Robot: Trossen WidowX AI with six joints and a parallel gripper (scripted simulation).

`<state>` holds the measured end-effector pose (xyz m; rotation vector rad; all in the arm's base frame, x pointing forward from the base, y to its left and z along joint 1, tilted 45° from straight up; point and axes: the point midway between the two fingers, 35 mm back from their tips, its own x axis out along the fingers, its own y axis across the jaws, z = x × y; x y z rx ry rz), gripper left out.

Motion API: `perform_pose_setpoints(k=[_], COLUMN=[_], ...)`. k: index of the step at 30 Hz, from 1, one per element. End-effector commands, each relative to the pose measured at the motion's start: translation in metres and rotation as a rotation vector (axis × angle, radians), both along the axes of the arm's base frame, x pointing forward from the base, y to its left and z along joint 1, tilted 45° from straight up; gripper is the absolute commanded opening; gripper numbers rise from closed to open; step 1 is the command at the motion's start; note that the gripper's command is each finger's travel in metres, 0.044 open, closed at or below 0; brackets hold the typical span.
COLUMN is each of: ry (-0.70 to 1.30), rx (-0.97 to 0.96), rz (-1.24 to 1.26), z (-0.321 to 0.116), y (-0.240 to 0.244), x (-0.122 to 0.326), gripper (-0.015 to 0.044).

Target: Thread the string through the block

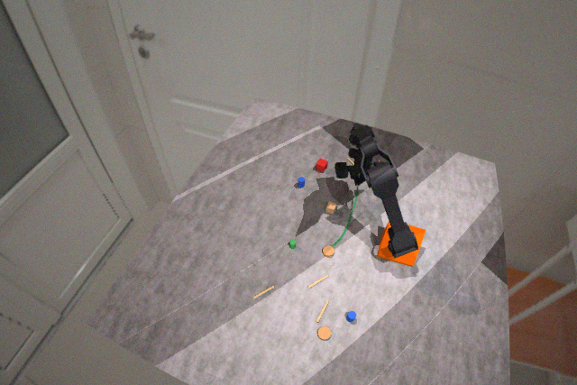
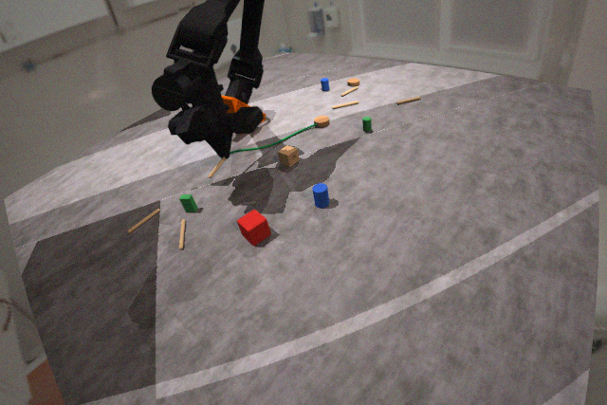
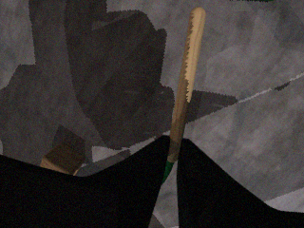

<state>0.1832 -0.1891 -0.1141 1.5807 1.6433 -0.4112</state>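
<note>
My gripper is shut on the stick at its string end. The stick's free end points away from the fingers, and the stick appears raised off the table. The green string runs from the fingers to the round wooden button. The wooden block stands on the table, apart from the gripper and beside the string. A dark hole shows in one side face in the exterior view. The string passes outside the block.
A red cube and a blue cylinder stand near the block. A green cylinder stands near two loose sticks. Several sticks, another button and small cylinders lie farther off.
</note>
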Motion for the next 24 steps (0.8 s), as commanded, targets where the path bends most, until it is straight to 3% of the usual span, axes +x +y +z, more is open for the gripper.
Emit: perform_pose_setpoints(k=[1, 24], ry=[0.002, 0.239], rx=[0.000, 0.037], rz=[-0.002, -0.188], z=[0.000, 0.020], y=[0.000, 0.015], x=[0.000, 0.016], gripper=[0.0000, 0.0000])
